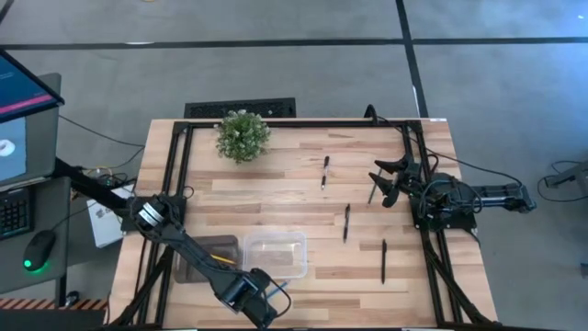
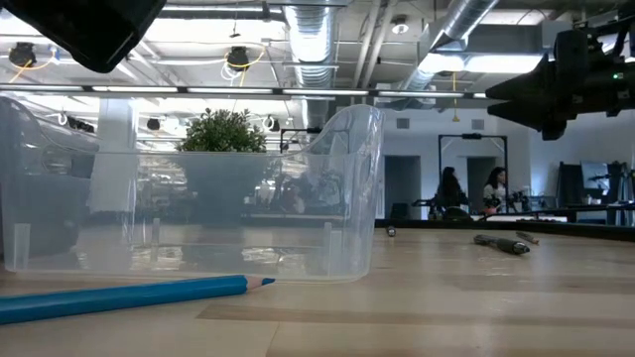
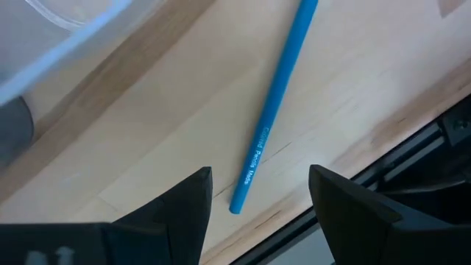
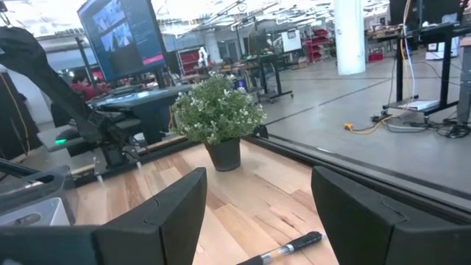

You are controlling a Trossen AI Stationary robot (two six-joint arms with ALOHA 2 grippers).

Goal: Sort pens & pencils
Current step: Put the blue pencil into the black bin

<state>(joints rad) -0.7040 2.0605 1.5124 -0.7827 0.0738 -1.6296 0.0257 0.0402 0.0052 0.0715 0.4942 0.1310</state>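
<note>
My left fingers (image 3: 257, 213) hang spread wide and empty above the blue pencil (image 3: 272, 110), whose blunt end lies in the gap between them. In the overhead view that puts my left gripper (image 1: 250, 292) at about 6 o'clock on the surface (image 1: 276, 188), close to the near edge.

To take the pencil well, I judge I should come straight down, keep it centred between the pads, and close across its width, not along it. It may roll, so a slow, even close is safest.

The dark frame rail (image 3: 412, 169) runs just beyond the pencil, so there is little spare room on that side. The clear plastic bin (image 1: 273, 255) sits just toward 12 o'clock from me, near enough to clip on the lift.

My right fingers (image 4: 257, 213) are open wide too, holding nothing, raised at about 3 o'clock, with a thin grey pen (image 4: 283, 250) or pencil below them. Black pens (image 1: 346, 222) lie scattered from centre toward 3 and 4 o'clock. The potted plant (image 1: 243, 135) stands at 11 o'clock, well clear.
</note>
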